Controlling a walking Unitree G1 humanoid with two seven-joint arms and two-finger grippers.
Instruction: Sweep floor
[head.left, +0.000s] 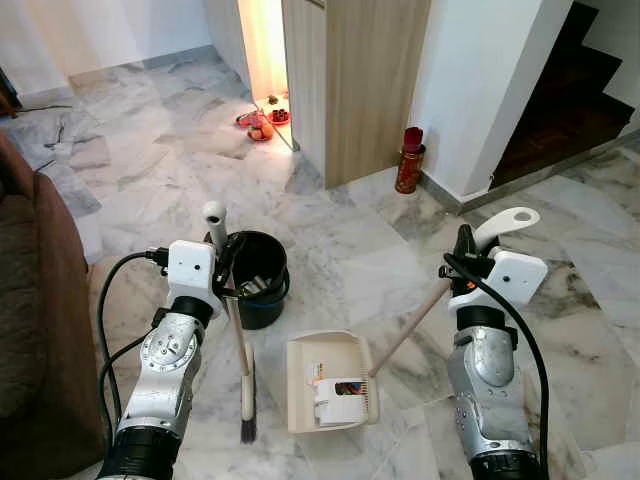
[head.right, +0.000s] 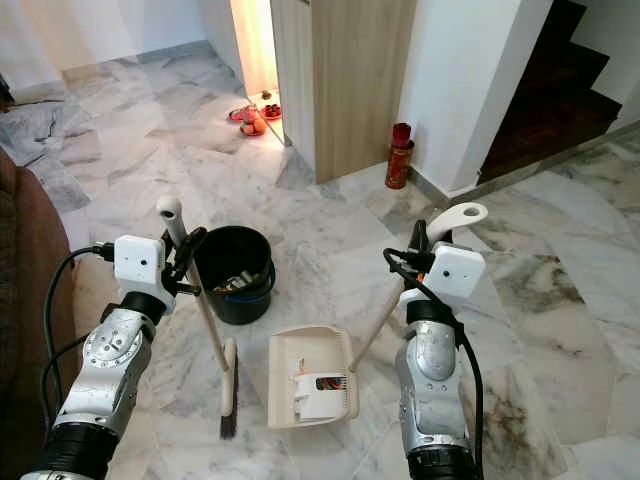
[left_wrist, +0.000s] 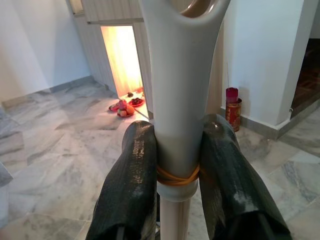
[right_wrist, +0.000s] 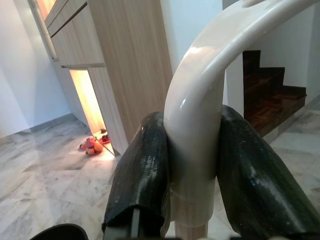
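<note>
My left gripper (head.left: 222, 262) is shut on the white handle of a small broom (head.left: 240, 350). The broom stands nearly upright, its dark bristles (head.left: 247, 428) on the marble floor. In the left wrist view both black fingers (left_wrist: 132, 180) clamp the handle (left_wrist: 180, 75) at an orange band. A cream dustpan (head.left: 330, 380) lies flat on the floor between my arms, holding some small litter. Its long wooden handle slants up to a white grip, where my right gripper (head.left: 466, 250) is shut on it. That white grip (right_wrist: 200, 100) sits between the fingers in the right wrist view.
A black bucket (head.left: 255, 275) stands just behind the broom. A brown sofa (head.left: 30, 300) runs along my left. Ahead are a wooden cabinet (head.left: 365, 80), a red canister (head.left: 410, 160) by the white wall, dark stairs (head.left: 570, 90) at right, and small items (head.left: 265, 122) in a lit gap.
</note>
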